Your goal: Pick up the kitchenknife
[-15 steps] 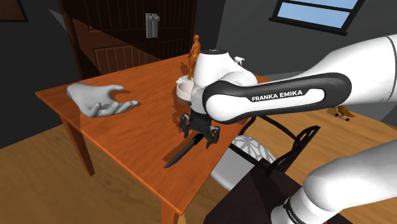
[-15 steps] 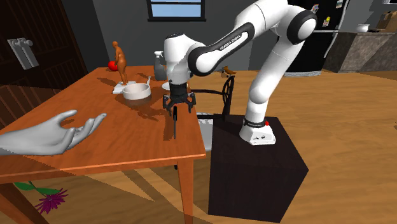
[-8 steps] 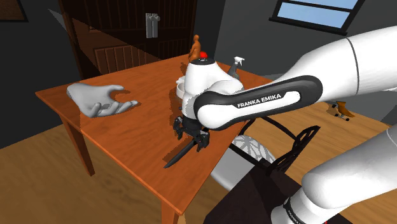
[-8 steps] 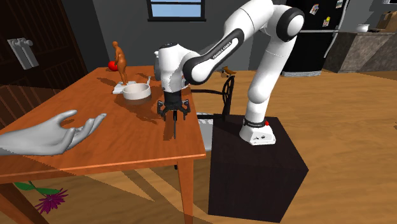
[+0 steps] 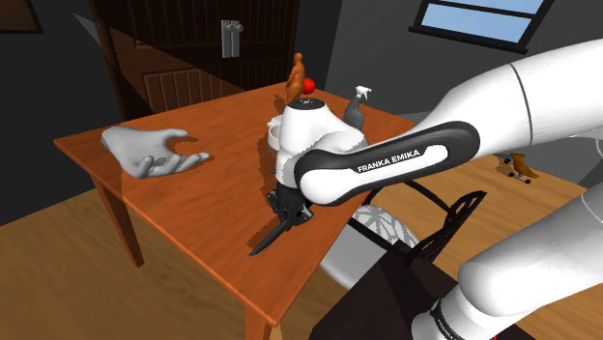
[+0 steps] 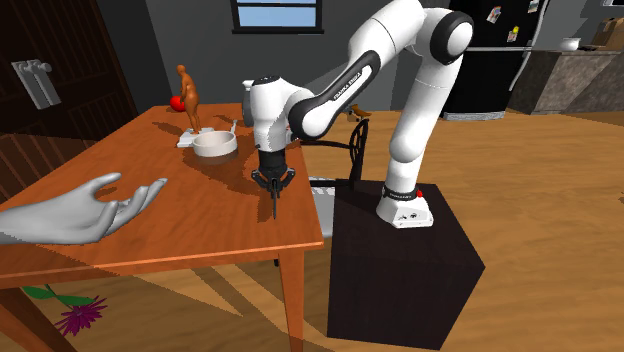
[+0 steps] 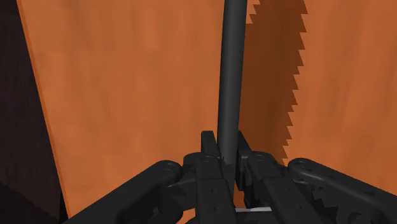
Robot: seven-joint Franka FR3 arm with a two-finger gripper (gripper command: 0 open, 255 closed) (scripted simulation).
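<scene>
Kitchenknife (image 7: 229, 76) was lying flat on the orange wooden table (image 5: 193, 208), near the edge by the stand, with the black gripper's (image 7: 227, 153) jaws clamped around it.

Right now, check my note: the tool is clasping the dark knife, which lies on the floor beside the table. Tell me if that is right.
Not quite. The tool does clasp the dark knife, but the knife lies on the wooden table, near the edge by the stand, not on the floor. The shoulder view shows it.
</scene>
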